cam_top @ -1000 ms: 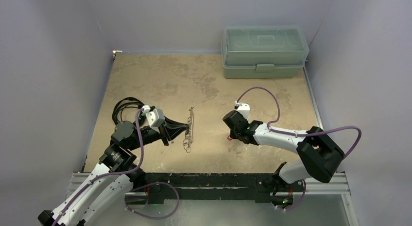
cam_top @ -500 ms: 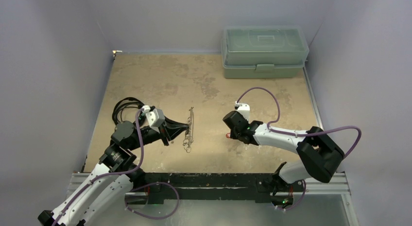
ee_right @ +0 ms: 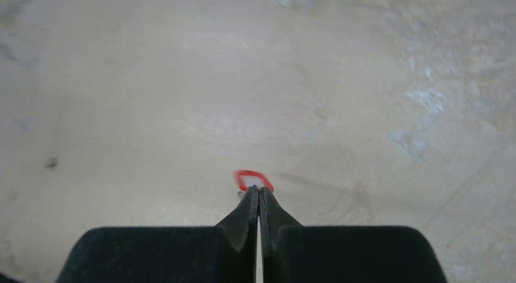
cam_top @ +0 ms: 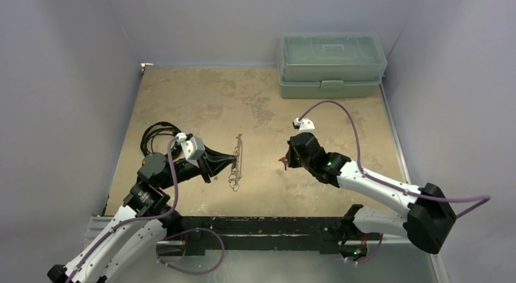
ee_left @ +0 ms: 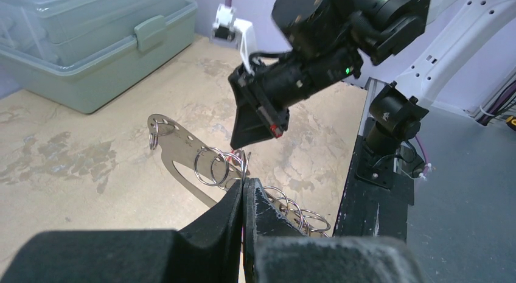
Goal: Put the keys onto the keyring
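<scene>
Tightly, right claw (ee_right: 258, 192) pinching key (cam_top: 283, 160), left claw (ee_left: 243, 188) pinching keyring (ee_left: 173, 129)

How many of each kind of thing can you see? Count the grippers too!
Tiny silver key with red plastic head: 1
Silver wire-ring keyring with flat loop: 1
Pale green plastic box: 1
Coiled black cable: 1
Black grippers: 2 (left gripper, right gripper)
Total: 6

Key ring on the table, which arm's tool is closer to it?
Left. The left tool is shut on the key ring, touching it from its left side. The right tool is apart, off to the ring's right, pinching the red key.
</scene>
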Robot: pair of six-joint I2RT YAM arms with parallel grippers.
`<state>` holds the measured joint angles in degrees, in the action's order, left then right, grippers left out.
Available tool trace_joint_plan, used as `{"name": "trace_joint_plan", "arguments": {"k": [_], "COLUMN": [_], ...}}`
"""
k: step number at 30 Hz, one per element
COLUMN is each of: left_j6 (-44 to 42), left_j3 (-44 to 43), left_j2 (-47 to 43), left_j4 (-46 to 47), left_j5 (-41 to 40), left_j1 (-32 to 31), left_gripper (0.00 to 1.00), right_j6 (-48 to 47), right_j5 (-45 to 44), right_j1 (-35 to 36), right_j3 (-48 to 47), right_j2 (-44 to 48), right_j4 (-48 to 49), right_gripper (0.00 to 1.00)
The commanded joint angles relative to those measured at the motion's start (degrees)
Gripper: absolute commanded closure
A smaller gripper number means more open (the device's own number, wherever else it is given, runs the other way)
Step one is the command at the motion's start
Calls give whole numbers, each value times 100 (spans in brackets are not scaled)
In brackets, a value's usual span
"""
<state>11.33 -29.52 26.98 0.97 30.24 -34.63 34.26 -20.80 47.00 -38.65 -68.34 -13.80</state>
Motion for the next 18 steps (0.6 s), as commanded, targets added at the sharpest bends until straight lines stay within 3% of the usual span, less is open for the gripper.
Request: {"name": "trace_joint_plan", "arguments": {"k": [1, 13, 18], "left_j6": [-38, 25, 118], "left_j3": [-174, 21, 144], "left_j2": [-103, -531, -717], "left_j4": [344, 853, 1169], "left_j5": [84, 449, 699], "left_j1": [9, 9, 9], "left_gripper": [100, 100, 100], "right_j6": [-838, -1879, -1999], "right_j5": [1062, 4563, 5400], "right_j1": [2, 34, 108], "right_j3": [-554, -1708, -1910], "right_j2": [604, 1310, 1373], "right_j4": [401, 315, 438], "right_gripper": [100, 100, 100]}}
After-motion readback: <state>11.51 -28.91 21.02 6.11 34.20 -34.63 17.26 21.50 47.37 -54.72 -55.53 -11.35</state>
